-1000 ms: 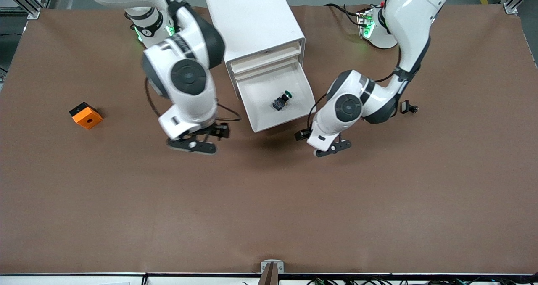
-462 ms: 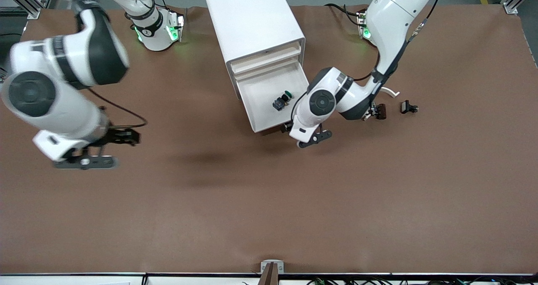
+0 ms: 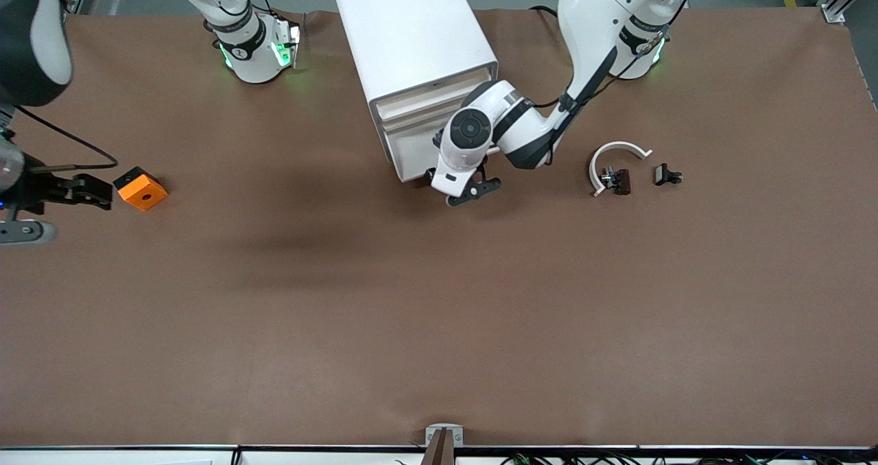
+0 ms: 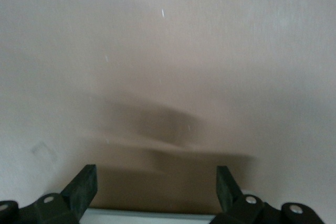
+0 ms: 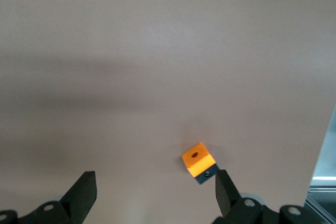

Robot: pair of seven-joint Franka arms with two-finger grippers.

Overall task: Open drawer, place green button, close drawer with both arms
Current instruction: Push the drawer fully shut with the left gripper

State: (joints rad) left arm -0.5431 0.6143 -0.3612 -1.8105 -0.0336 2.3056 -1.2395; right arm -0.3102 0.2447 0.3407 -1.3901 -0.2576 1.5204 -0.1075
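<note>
The left gripper (image 3: 473, 192), jaws spread wide and empty, sits at the front of the drawer (image 3: 410, 151), which juts only slightly from the cabinet (image 3: 411, 33), so the push runs straight inward. The button is hidden, presumably inside. The right gripper (image 3: 65, 191), jaws wide, is still moving away to the left, high above the worktop (image 3: 439, 314).

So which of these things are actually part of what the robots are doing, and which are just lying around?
Part of the job:
- the drawer, partly pushed in
- the cabinet holding it
- the left gripper, open, at the drawer front
- the button: hidden now

Lying about:
- orange block, on the worktop, the open right gripper moving high above it
- white curved strip with a black clip
- second black clip
</note>
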